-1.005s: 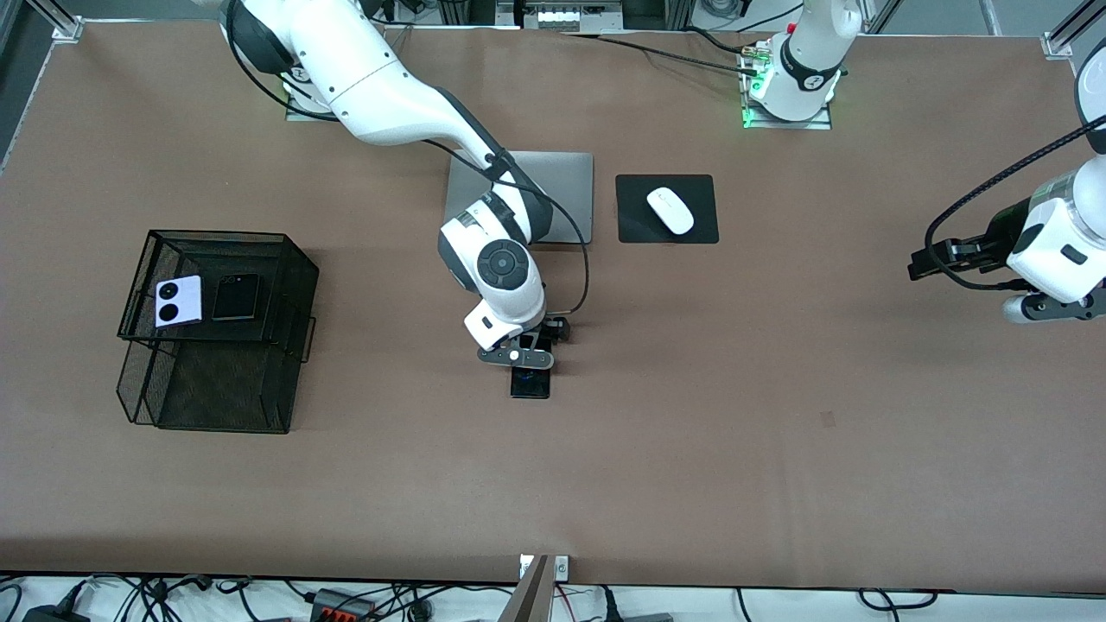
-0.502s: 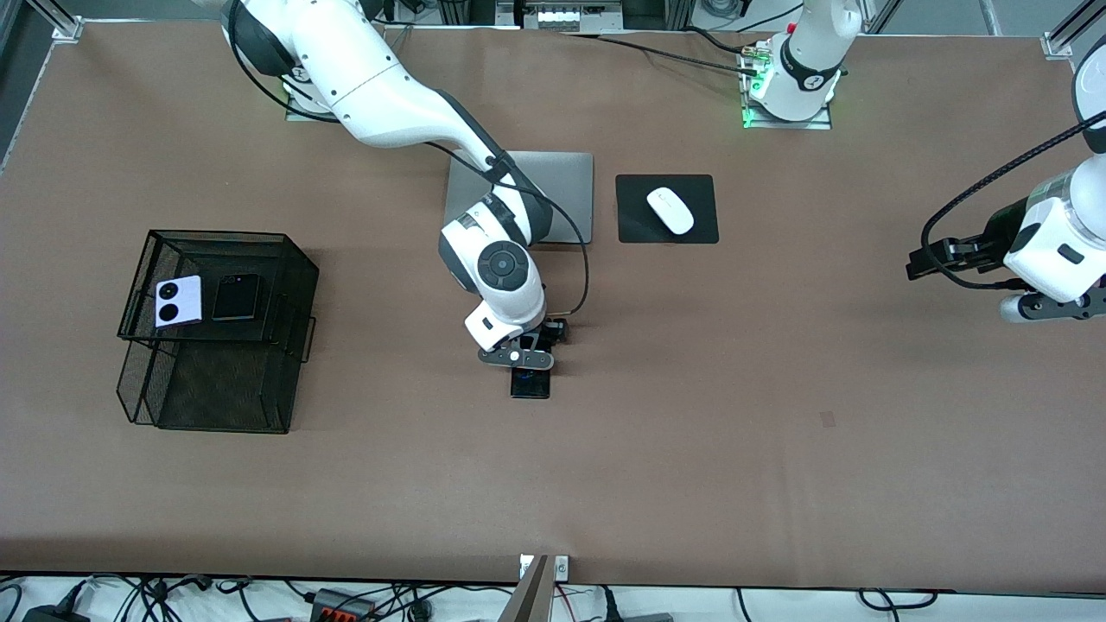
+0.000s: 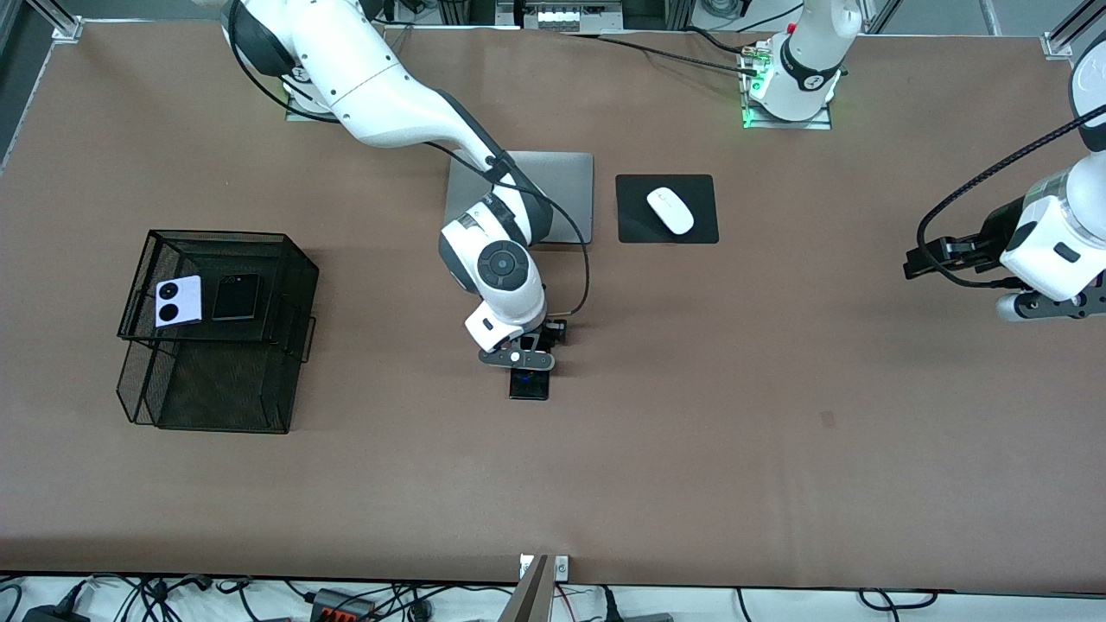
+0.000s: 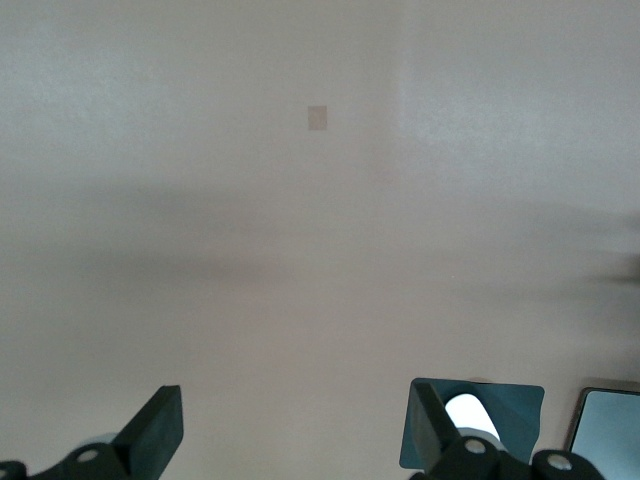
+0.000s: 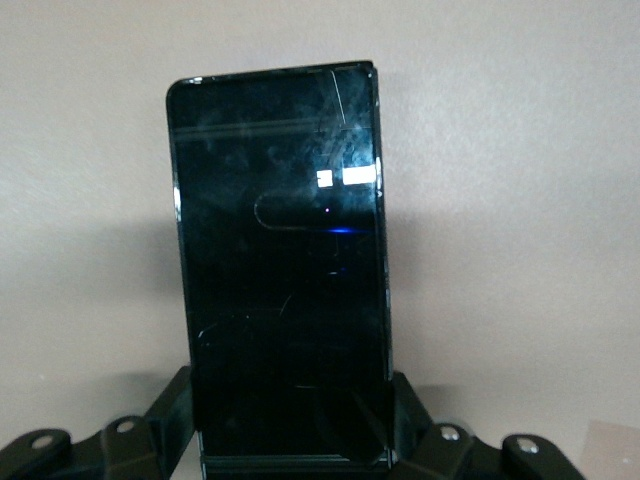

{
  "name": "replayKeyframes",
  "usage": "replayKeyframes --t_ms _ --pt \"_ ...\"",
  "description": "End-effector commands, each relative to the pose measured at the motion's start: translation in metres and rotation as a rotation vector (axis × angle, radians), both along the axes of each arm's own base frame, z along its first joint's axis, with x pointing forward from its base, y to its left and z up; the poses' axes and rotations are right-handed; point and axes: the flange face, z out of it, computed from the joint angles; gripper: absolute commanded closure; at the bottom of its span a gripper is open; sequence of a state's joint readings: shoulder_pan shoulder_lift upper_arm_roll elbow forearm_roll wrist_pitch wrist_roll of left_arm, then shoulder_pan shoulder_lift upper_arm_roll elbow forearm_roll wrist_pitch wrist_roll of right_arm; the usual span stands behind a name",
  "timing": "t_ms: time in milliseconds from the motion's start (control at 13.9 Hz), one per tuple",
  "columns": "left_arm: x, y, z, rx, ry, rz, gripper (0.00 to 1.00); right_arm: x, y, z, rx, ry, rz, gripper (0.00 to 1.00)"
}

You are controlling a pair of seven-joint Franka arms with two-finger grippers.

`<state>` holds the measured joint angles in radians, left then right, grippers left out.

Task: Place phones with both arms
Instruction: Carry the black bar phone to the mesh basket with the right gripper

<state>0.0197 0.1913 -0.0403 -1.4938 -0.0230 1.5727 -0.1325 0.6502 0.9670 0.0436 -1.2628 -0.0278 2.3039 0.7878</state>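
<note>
The long black slab phone [image 3: 529, 385] lies in the middle of the table, and it fills the right wrist view [image 5: 280, 250]. My right gripper [image 3: 528, 366] is down at the end of the phone nearer the robots. In the right wrist view the gripper [image 5: 290, 425] is shut on the phone, one finger against each long edge. The lavender phone [image 3: 178, 301] and the black flip phone [image 3: 234, 297] lie side by side on the top tier of a black mesh rack [image 3: 298, 259]. My left gripper [image 3: 909, 263] hangs open and empty over the left arm's end of the table, fingers wide apart in its wrist view [image 4: 295, 420].
A silver laptop [image 3: 566, 186] lies closed under the right arm's forearm. Beside it a white mouse [image 3: 670, 210] sits on a black pad [image 3: 635, 229]. Mouse [image 4: 465, 412] and laptop corner [image 4: 610, 430] also show in the left wrist view.
The left gripper has barely moved. The right gripper has stayed on the long black phone, which has barely shifted.
</note>
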Motion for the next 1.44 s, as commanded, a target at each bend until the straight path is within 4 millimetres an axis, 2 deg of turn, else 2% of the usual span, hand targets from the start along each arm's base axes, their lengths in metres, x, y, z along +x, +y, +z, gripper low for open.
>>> replayKeyframes --t_ms 0,72,215,287,431,574,718,790,861,1148,1364 --pt "-0.005 -0.002 0.012 0.018 -0.009 -0.024 0.00 0.015 -0.003 0.036 0.010 -0.042 -0.003 0.58" --pt "-0.005 -0.002 0.011 0.017 -0.006 -0.023 0.00 0.020 -0.008 0.049 0.007 -0.046 -0.008 0.58" --pt "-0.005 -0.002 0.011 0.017 -0.006 -0.022 0.00 0.041 -0.034 0.081 0.019 -0.062 -0.040 0.58" --pt "-0.005 -0.002 0.011 0.017 -0.006 -0.022 0.00 0.061 -0.062 0.096 0.030 -0.074 -0.052 0.58" --pt "-0.005 -0.002 0.011 0.016 -0.007 -0.023 0.00 0.075 -0.099 0.126 0.008 -0.067 -0.008 0.58" --pt "-0.005 -0.002 0.011 0.017 -0.006 -0.023 0.00 0.092 -0.154 0.147 -0.032 -0.021 0.020 0.58" --pt "-0.005 -0.002 0.011 0.016 -0.007 -0.025 0.00 0.101 -0.207 0.161 -0.058 0.017 0.088 0.58" --pt "-0.005 -0.002 0.011 0.016 -0.007 -0.025 0.00 0.109 -0.244 0.166 -0.067 0.039 0.140 0.58" --pt "-0.005 -0.002 0.011 0.016 -0.007 -0.025 0.00 0.113 -0.273 0.173 -0.072 0.063 0.213 0.58" --pt "-0.005 0.001 0.011 0.008 -0.009 -0.083 0.00 0.120 -0.350 0.194 -0.074 0.108 0.439 0.58" --pt "-0.005 -0.002 0.011 0.010 -0.007 -0.087 0.00 0.127 -0.414 0.196 -0.062 0.113 0.603 0.58"
